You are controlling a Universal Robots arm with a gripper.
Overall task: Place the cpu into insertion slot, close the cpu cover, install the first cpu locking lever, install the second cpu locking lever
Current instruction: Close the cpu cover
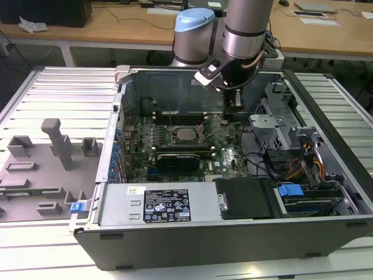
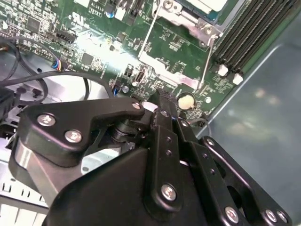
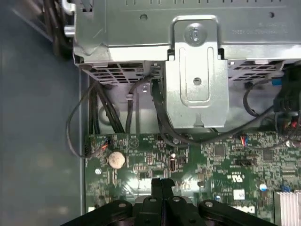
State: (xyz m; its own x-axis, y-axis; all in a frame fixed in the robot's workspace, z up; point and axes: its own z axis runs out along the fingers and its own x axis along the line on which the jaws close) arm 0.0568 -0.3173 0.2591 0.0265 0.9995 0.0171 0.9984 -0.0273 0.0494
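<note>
Exterior view shots put the cpu [image 1: 187, 134] in the insertion slot [image 1: 176, 135] at the middle of the motherboard [image 1: 227, 154], its silver-grey top facing up. That makes the first step look done. In the second wrist view the cpu cover [image 2: 186, 19] stands open as a metal frame tilted up off the chip, so the cover is still to be closed. Two thin wire locking levers, one [image 2: 208, 61] on the side near the memory slots [image 2: 249, 33] and the other [image 2: 149, 35] on the opposite side, look lifted off the board rather than hooked under their catches. I judge both lever steps to be left. The gripper [image 1: 233, 108] hangs low inside the case, to the exterior view's right of the socket and near it. In both wrist views its fingers [image 3: 161, 186] are pressed together with no gap and nothing visible between them. Their tips hover over the board just beside the coin battery [image 2: 186, 100] and close to the free edge of the open cpu cover, without clearly touching it.
</note>
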